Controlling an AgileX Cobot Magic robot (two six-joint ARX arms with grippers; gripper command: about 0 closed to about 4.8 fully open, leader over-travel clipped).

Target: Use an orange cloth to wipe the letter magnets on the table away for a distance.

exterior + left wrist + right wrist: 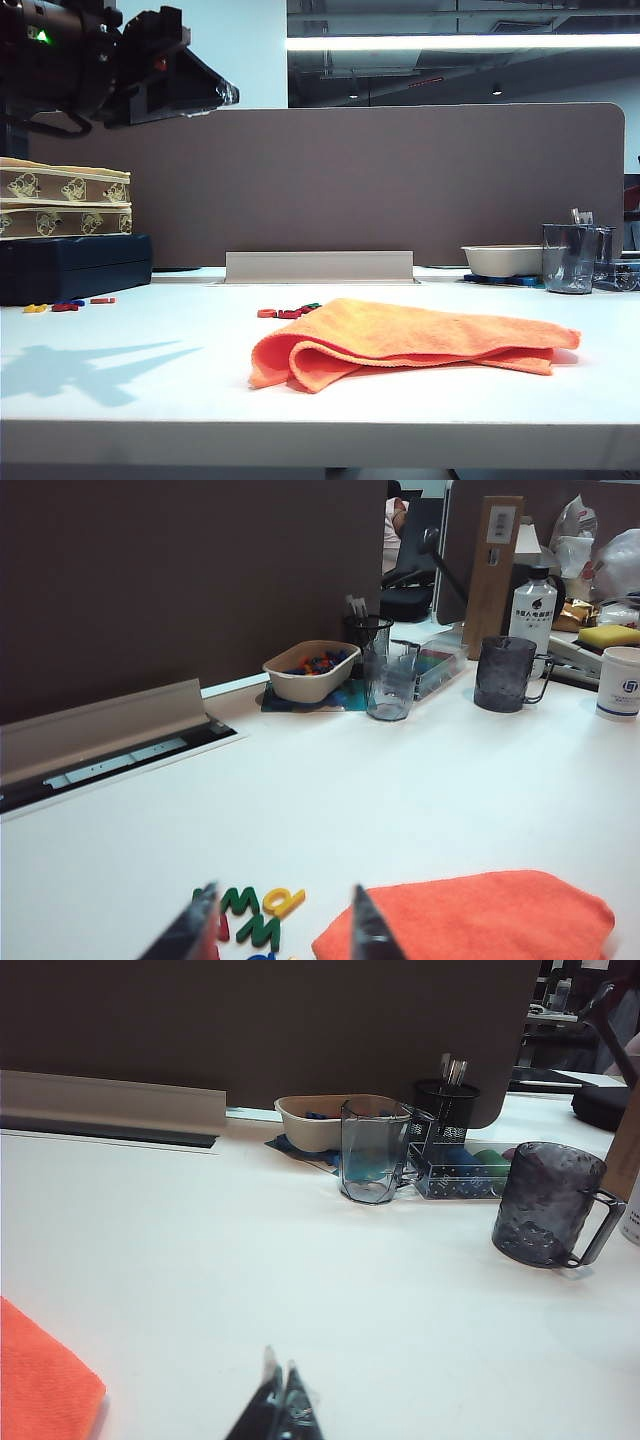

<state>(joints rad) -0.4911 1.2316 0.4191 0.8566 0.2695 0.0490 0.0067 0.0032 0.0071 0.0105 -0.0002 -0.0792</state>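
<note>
Orange cloth [410, 345] lies folded mid-table, untouched.
My left gripper [280, 928] hangs over the white table [150, 340] w/ jaws apart, empty, tips framing the letter magnets [255, 915] just beside the cloth's edge. My right gripper [277, 1410] hovers near the cloth's other side, fingers pressed together, nothing in them. More magnets lie far left by a dark case [75, 268].

The little letter magnets [255, 912] on the table show green shapes like M and W and a yellow one like a d. The white bottle [533, 610] far right has dark writing, too small to read. The white cup [618, 683] has a blue logo.
</note>
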